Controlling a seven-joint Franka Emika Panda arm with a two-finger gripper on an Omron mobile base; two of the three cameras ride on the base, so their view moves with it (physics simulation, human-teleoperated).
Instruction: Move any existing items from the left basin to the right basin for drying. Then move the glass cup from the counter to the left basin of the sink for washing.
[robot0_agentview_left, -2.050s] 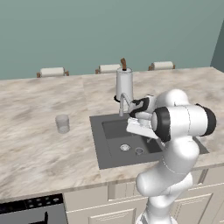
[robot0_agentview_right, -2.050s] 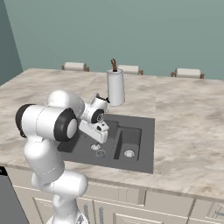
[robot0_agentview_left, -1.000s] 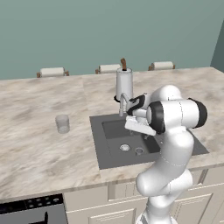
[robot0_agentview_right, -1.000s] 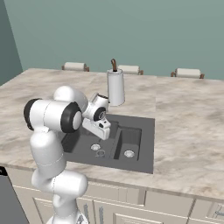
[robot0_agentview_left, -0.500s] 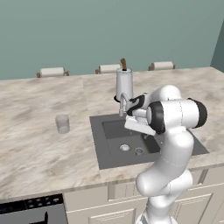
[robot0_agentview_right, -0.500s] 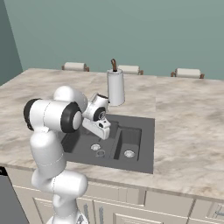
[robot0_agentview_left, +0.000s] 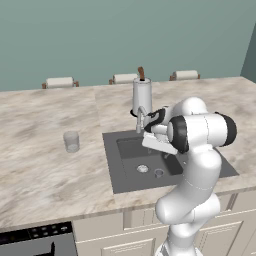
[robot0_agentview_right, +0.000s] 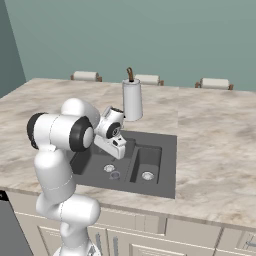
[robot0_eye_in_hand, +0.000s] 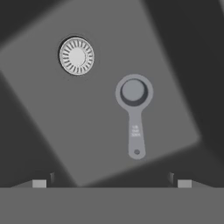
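Observation:
The existing item is a small grey measuring spoon (robot0_eye_in_hand: 133, 94), lying on the floor of the left basin (robot0_eye_in_hand: 52, 113) beside the silver drain (robot0_eye_in_hand: 76, 56). From the base it is a small round grey thing (robot0_agentview_left: 159, 173) (robot0_agentview_right: 115, 175). My gripper (robot0_eye_in_hand: 111, 183) (robot0_agentview_right: 119, 150) hangs open above this basin, pointing down, with nothing between its fingertips (robot0_eye_in_hand: 39, 183). The spoon's handle points toward the gripper. The glass cup (robot0_agentview_left: 71, 141) stands upright on the counter (robot0_agentview_left: 45, 170), left of the sink (robot0_agentview_left: 112, 165). The narrower right basin (robot0_agentview_right: 150, 160) holds only its drain.
A tall steel canister (robot0_agentview_left: 142, 97) with a brown stick stands behind the sink, next to the slim tap (robot0_agentview_left: 140, 119). Stool backs (robot0_agentview_left: 59, 82) line the far side of the counter. A cooktop corner (robot0_agentview_left: 35, 240) shows at the lower left.
Two seconds ago the arm stood lower; it then rose and the hand shifted slightly over the left basin. Over the last second nothing has moved, and the jaws stayed open.

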